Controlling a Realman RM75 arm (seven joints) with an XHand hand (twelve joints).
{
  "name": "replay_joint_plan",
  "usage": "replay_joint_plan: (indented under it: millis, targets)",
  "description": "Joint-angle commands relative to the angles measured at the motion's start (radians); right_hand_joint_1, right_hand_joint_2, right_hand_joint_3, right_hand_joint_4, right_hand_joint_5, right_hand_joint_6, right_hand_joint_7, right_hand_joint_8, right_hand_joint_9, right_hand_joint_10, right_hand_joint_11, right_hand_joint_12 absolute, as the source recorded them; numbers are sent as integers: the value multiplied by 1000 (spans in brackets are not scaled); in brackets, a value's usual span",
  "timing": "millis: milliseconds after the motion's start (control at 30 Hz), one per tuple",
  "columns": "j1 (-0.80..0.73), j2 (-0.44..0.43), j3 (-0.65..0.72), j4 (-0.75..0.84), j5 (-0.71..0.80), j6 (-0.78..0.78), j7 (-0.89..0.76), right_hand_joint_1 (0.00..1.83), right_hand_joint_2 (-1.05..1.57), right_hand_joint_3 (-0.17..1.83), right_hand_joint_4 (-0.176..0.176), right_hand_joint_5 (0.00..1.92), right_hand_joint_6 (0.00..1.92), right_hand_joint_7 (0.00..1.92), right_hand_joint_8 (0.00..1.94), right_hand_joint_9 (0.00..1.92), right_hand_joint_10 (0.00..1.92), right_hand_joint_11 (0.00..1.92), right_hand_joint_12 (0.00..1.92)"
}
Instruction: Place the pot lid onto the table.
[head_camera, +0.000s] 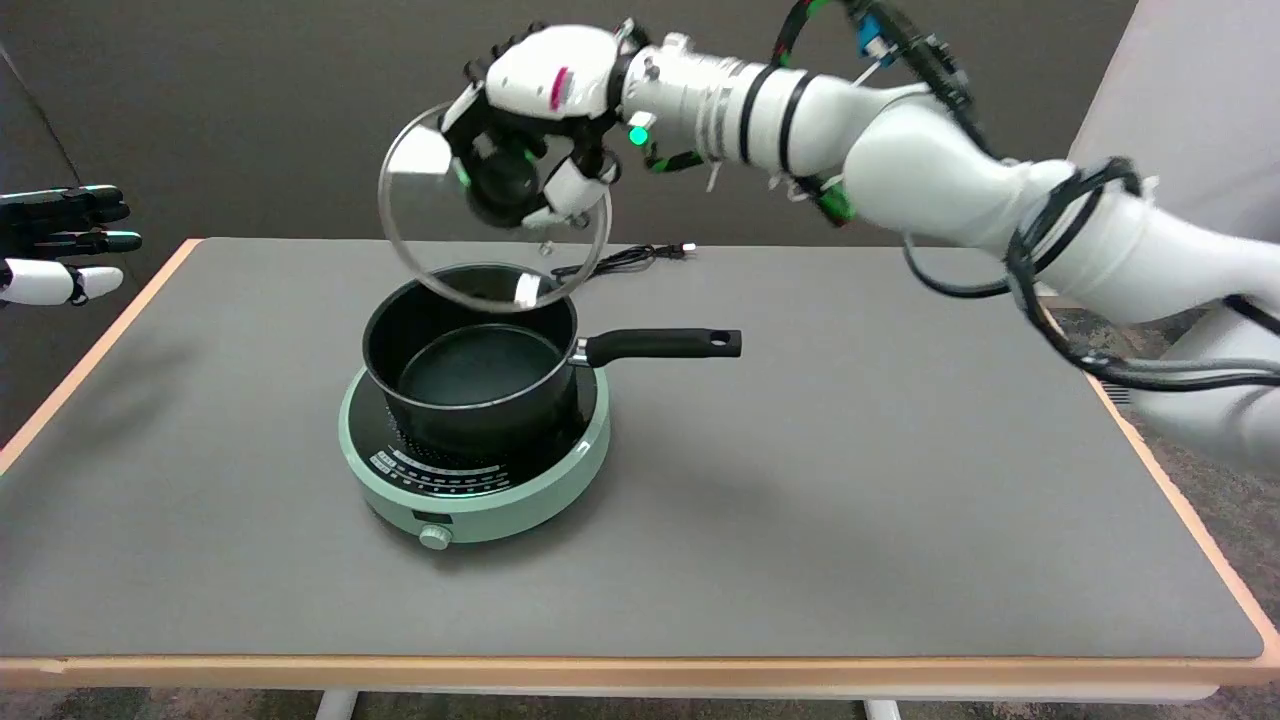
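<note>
Gripping the lid (440, 215) by its black knob, the right hand (535, 120) holds it tilted in the air above the pot (470, 365), fingers wrapped around the knob so the glass hangs free below the palm. The lid is clear of the rim, so lifting looks done. The pot sits open on the green cooker (475, 475), handle pointing right. Bare table (850, 480) lies to the right, a likely spot to set the lid down.
</note>
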Motion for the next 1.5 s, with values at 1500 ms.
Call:
replay_joint_plan:
  millis: [1500]
  targets:
    - [-419, 657, 221, -63, 3, 68, 11, 1361, 893, 499, 176, 740, 1141, 920, 1226, 856, 1291, 693, 1049]
